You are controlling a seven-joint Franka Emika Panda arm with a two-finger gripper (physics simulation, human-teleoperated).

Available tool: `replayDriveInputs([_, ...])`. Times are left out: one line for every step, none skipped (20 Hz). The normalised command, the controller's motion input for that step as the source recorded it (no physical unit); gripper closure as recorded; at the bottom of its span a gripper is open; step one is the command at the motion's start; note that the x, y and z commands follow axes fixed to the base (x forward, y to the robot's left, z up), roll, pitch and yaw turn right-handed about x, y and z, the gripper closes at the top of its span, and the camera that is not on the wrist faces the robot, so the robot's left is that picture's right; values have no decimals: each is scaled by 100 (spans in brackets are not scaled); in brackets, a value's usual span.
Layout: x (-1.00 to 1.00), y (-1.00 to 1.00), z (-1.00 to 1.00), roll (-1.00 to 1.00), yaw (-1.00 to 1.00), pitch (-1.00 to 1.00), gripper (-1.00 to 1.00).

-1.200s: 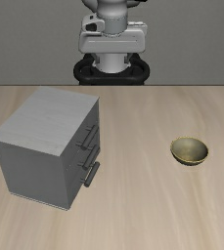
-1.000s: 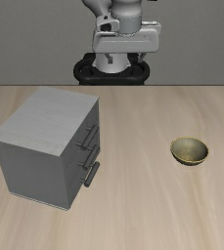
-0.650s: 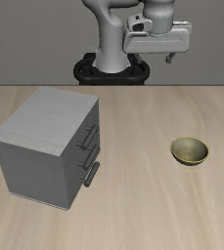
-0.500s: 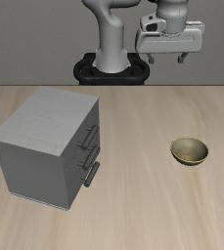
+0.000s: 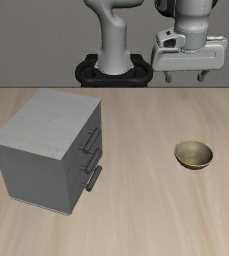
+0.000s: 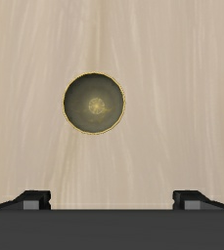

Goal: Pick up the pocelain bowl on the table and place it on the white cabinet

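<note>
Glossy bowl [image 6: 94, 104], matt wood table [image 5: 146, 205] (pale)

You have open table [image 5: 136, 215] all round the bowl [image 5: 194, 154]; the cabinet [image 5: 51, 145], your obstacle, stands well apart at its nine o'clock in the exterior view.

My gripper [image 5: 185, 78] hangs high above the wooden table [image 5: 146, 205], fingers spread apart and pointing down with nothing between them. The brass-coloured bowl [image 5: 194, 154] sits upright on the table on the exterior view's right, below my gripper. It is well apart from the white cabinet [image 5: 48, 147] on the exterior view's left, whose drawer handles [image 5: 90, 151] face the bowl.
</note>
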Motion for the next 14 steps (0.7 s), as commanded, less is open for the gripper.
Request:
replayDriveInputs([100, 0, 0, 0, 0, 0, -100])
replayDriveInputs([100, 0, 0, 0, 0, 0, -100])
replayDriveInputs([100, 0, 0, 0, 0, 0, -100])
replayDriveInputs([100, 0, 0, 0, 0, 0, -100])
replayDriveInputs([100, 0, 0, 0, 0, 0, -100])
replayDriveInputs([100, 0, 0, 0, 0, 0, -100])
replayDriveInputs([0, -100, 0, 0, 0, 0, -100])
replayDriveInputs([-100, 0, 0, 0, 0, 0, -100])
replayDriveInputs([0, 0, -100, 0, 0, 0, -100])
replayDriveInputs([0, 0, -100, 0, 0, 0, -100])
replayDriveInputs([0, 0, -100, 0, 0, 0, -100])
replayDriveInputs([0, 0, -100, 0, 0, 0, -100])
replayDriveInputs([0, 0, -100, 0, 0, 0, -100])
replayDriveInputs([0, 0, -100, 0, 0, 0, -100])
